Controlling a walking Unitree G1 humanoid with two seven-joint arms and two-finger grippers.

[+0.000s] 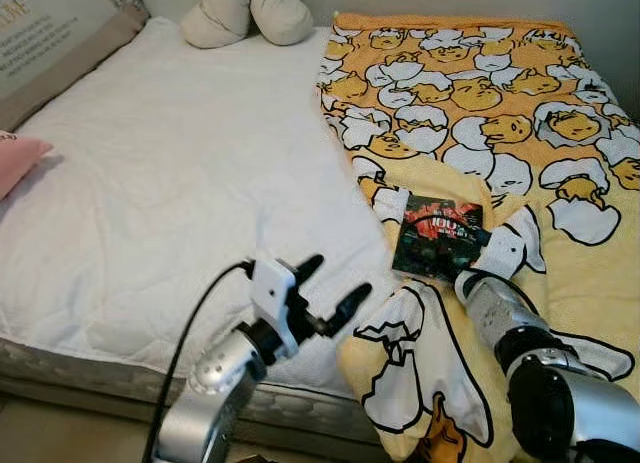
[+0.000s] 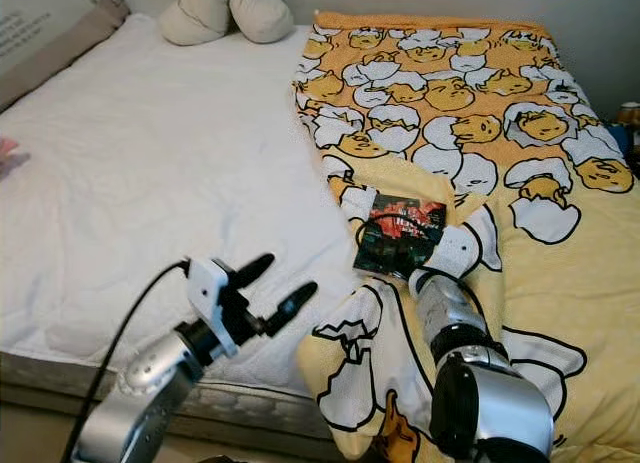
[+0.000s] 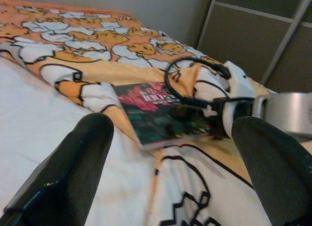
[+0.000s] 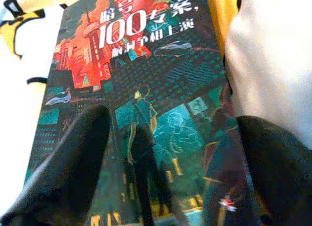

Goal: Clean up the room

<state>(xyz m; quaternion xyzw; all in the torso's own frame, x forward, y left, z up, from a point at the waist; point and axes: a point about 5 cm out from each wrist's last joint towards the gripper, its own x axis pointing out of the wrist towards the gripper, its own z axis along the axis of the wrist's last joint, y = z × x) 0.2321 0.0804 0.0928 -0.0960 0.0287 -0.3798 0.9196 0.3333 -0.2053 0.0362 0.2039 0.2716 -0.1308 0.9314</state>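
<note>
1. Dark teal and red cover: the book [image 1: 437,236] lies flat on the egg-print blanket [image 1: 470,93], near that blanket's edge where it meets the white mattress pad [image 1: 170,173]. I take the book as landmark.

2. Right gripper [image 4: 168,172] sits right over the book's near end. In the right wrist view its two black fingers [image 4: 63,157] are spread wide, one over each side of the cover, holding nothing. Whether the tips touch the cover I cannot tell.

3. Left gripper [image 1: 330,288] hovers over the mattress pad, on the pad side of the book and nearer the foot of the bed; fingers parted, nothing in it.

4. Step in hand, as I judge it: picking the book up. A flat, thin book on soft bedding gives no edge to bite. I would tilt the right wrist so one finger slides under the near edge and the other comes down on the cover, then pinch across the thickness, not the width.

5. Risk: pressing down sinks the book into the blanket and a fold gets pinched with it. Close slowly and check the wrist view before lifting.

6. Containers: no bin, box or shelf near the book; a drop-off spot is yet to be found. Cream pillows [image 1: 250,13] lie at the head end, well apart from the book.
</note>
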